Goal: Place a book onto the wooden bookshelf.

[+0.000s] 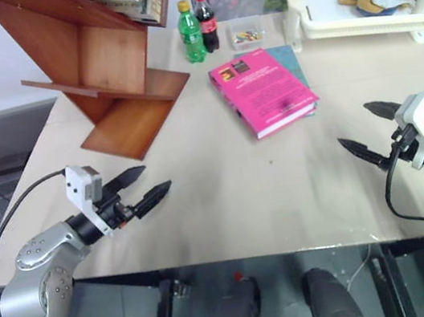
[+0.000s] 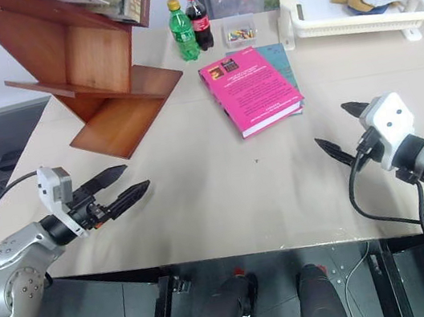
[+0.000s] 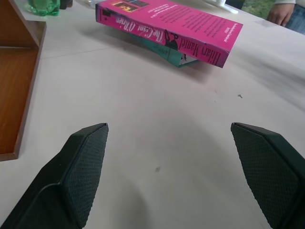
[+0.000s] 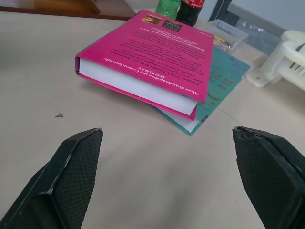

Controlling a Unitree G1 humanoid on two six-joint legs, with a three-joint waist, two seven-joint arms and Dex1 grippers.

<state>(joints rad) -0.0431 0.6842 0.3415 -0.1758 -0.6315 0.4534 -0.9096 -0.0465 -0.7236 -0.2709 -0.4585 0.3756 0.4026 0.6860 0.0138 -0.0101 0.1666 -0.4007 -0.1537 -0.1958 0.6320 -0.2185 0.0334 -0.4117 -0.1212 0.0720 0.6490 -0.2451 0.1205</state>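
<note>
Beneath pink book (image 1: 263,90) teal book (image 1: 290,58); bottles (image 1: 198,27) beyond; both claws released.

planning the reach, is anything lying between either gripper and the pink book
Nothing visible does. Bare table lies between the open left gripper, the open right gripper and the pink book, which rests on a teal book.
</note>
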